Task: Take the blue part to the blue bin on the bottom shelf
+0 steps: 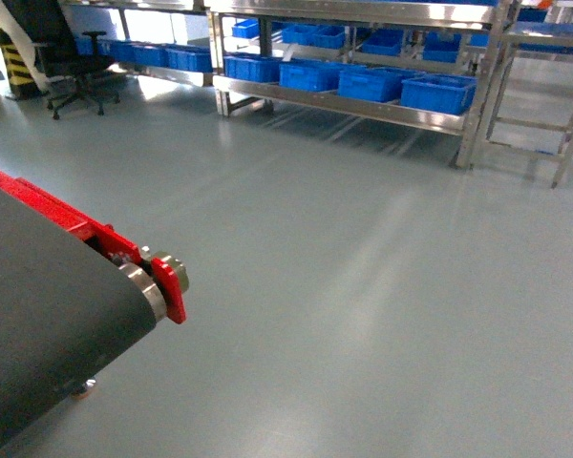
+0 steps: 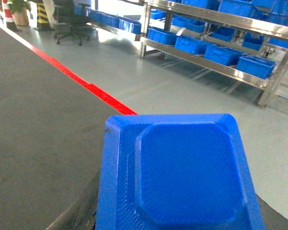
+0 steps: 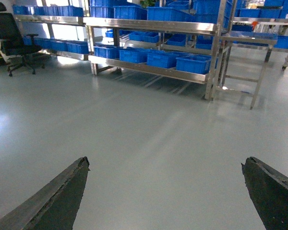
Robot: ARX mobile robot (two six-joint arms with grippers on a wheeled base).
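The blue part (image 2: 182, 177), a flat tray-like plastic piece, fills the lower half of the left wrist view. My left gripper (image 2: 175, 215) is shut on it, with one dark finger (image 2: 74, 215) showing at its left edge, above the grey belt. Over bare floor, my right gripper (image 3: 165, 165) is open with nothing between its fingers (image 3: 57, 196). Far across the floor the bottom shelf (image 1: 353, 107) of the steel rack carries several blue bins (image 1: 437, 93), which show again as the bins (image 3: 194, 63) in the right wrist view. Neither gripper shows in the head view.
A dark conveyor belt (image 1: 38, 305) with a red frame (image 1: 167, 281) lies at my left. A small steel table (image 1: 544, 38) stands right of the rack, and a black office chair (image 1: 76, 67) at the far left. Grey floor (image 1: 363, 267) lies between me and the rack.
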